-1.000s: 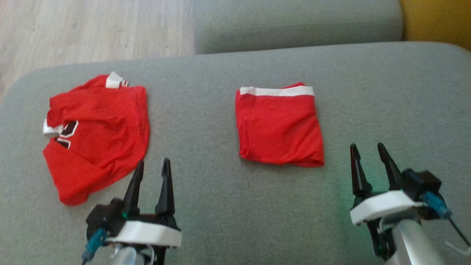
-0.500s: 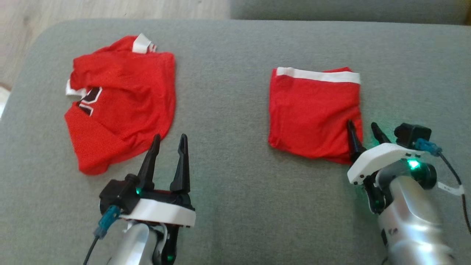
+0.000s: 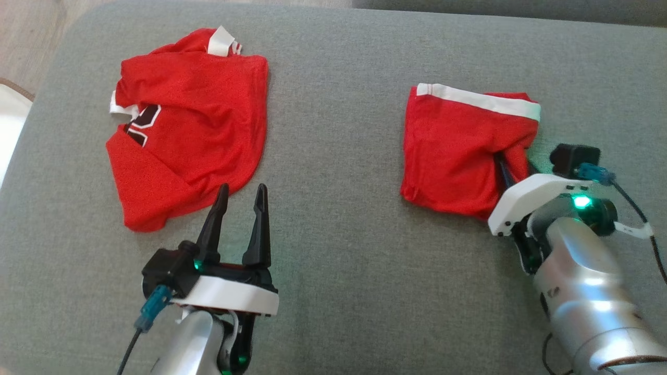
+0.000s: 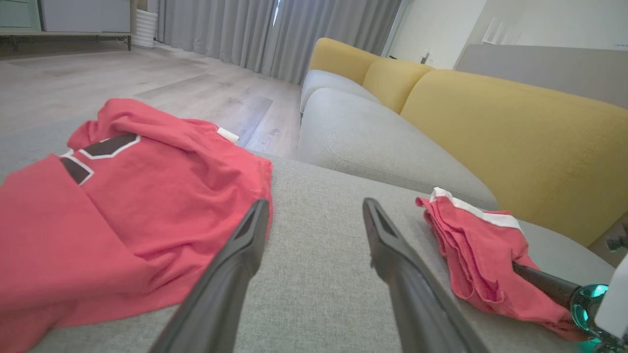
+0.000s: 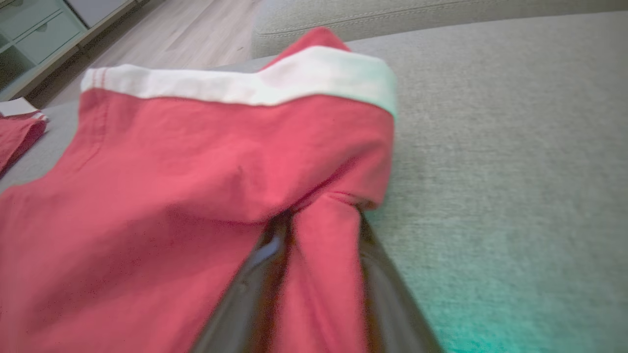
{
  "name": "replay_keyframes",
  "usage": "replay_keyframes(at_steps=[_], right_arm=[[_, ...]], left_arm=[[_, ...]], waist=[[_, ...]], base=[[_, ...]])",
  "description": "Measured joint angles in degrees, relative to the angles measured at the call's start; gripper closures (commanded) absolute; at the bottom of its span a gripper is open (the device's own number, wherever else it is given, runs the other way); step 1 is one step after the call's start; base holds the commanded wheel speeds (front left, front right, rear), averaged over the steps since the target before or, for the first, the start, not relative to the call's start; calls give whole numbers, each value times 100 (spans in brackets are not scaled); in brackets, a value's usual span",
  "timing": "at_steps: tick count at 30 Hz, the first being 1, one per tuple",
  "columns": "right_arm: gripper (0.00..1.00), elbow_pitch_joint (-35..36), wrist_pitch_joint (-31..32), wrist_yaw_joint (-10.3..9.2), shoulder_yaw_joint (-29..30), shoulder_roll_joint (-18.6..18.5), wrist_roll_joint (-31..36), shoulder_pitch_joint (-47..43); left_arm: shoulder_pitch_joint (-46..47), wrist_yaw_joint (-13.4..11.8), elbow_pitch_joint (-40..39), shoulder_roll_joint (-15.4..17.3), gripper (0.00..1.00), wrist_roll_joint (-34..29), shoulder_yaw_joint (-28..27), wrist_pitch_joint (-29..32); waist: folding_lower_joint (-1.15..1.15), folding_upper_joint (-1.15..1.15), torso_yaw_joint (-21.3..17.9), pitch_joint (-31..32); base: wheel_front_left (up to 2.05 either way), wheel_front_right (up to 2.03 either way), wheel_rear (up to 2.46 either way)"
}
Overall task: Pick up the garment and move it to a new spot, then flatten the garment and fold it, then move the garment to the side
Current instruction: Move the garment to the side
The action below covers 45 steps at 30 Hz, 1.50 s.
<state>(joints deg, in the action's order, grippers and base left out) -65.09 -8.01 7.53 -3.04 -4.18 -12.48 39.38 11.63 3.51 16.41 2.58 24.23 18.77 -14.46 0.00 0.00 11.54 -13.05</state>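
1. The small red fabric garment with a white band [image 3: 458,151] lies as a neat rectangle, so folding looks done. Its edge is bunched between the right gripper [image 3: 513,165] fingers, which pinch that ridge.
2. Remaining, I judge: carrying it aside.
3. The left gripper [image 3: 239,190] hovers wide and empty above the grey fabric sofa cushion [image 3: 333,250] — a crumpled red jersey with black lettering [image 3: 193,120] lies just ahead.

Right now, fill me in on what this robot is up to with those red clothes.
The robot is working over a grey sofa cushion that has two red garments lying on it. Its right gripper pinches a fold at the near right corner of the folded red garment, the one with the white band, and the cloth bunches up there. The left gripper is open and holds nothing. It hovers just beside the crumpled red jersey.
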Motion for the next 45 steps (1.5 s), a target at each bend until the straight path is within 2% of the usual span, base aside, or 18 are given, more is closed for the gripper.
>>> replay_keyframes(at_steps=[8, 16, 22, 24, 27, 34, 40, 45], right_arm=[[100, -325, -461, 1, -210, 41, 745, 132], [100, -261, -570, 0, -447, -36, 1546, 129], [100, -186, -597, 0, -1241, -265, 1614, 126], [100, -140, -612, 0, -1588, -511, 1502, 127], [100, -70, -613, 0, -1936, -1073, 1189, 130], [100, 63, -581, 0, -2298, -2362, 721, 545], [100, 60, -389, 1, -2387, -3033, 521, 845], [100, -155, -204, 1, -2218, -3372, 369, 929]], left_arm=[[24, 1, 8, 0, 0, -1, 51, 0], [56, -18, 12, 0, 0, 74, 281, 0], [202, -109, 22, -1, 0, 312, 557, 0], [252, -151, 12, -1, 0, 344, 646, 0], [373, -158, 3, -1, 0, 354, 831, 0], [721, -200, -26, -5, 0, 353, 957, 0], [854, -200, -33, -5, 0, 353, 961, 0], [990, -199, -81, -7, 0, 353, 991, 0]], waist=[[0, 0, -217, 77], [0, 0, -618, 259], [0, 0, -990, 365], [0, 0, -1109, 367], [-1, 0, -1216, 301], [0, 0, -1256, -42], [0, 0, -1162, -357], [1, 0, -1021, -567]], base=[[0, 0, 0], [0, 0, 0], [0, 0, 0], [0, 0, 0], [0, 0, 0], [0, 0, 0], [0, 0, 0], [0, 0, 0]])
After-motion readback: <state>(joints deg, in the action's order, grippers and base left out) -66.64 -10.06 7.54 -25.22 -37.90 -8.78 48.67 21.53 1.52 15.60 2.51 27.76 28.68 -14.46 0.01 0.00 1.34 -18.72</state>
